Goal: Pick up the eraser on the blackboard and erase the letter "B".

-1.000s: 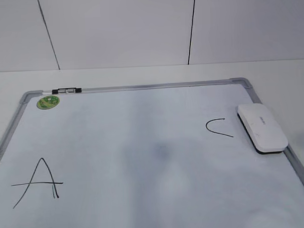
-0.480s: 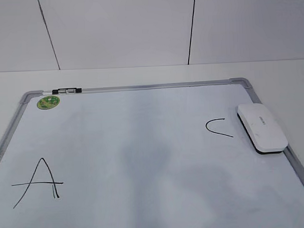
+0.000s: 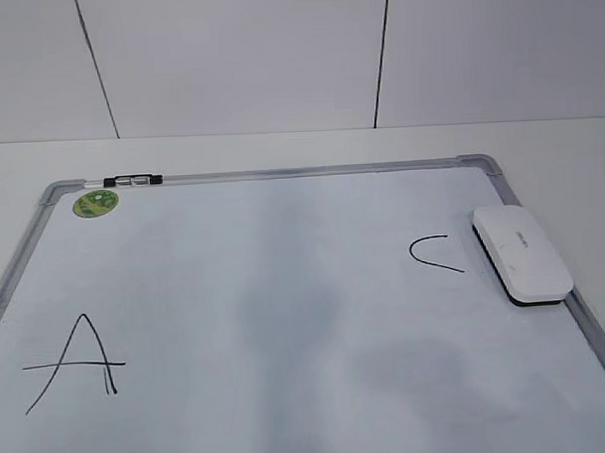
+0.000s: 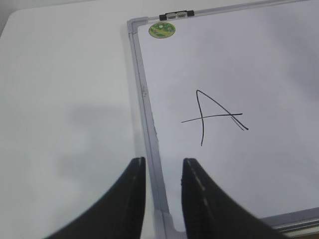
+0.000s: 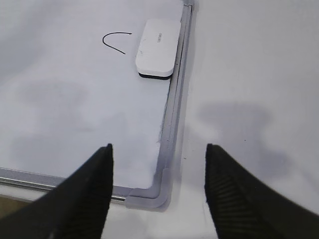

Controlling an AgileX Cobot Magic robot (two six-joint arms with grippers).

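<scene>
The board (image 3: 284,277) is a white board with a grey frame, lying flat on the table. The eraser (image 3: 520,253) lies flat on its right edge, next to the black "C" (image 3: 435,252). No letter "B" shows in any view, and the board's middle is bare. My right gripper (image 5: 158,149) is open and empty above the board's near right corner, well short of the eraser (image 5: 157,48). My left gripper (image 4: 163,164) is open by a narrow gap and empty, over the board's left frame near the "A" (image 4: 214,115). Neither gripper shows in the exterior view.
A round green sticker (image 3: 95,203) and a black-and-silver clip (image 3: 132,180) sit at the board's far left corner. The "A" (image 3: 74,364) is at the near left. White table surrounds the board, with a white panelled wall behind.
The soft shadows on the board have drifted toward the near right. The eraser and letters have not moved.
</scene>
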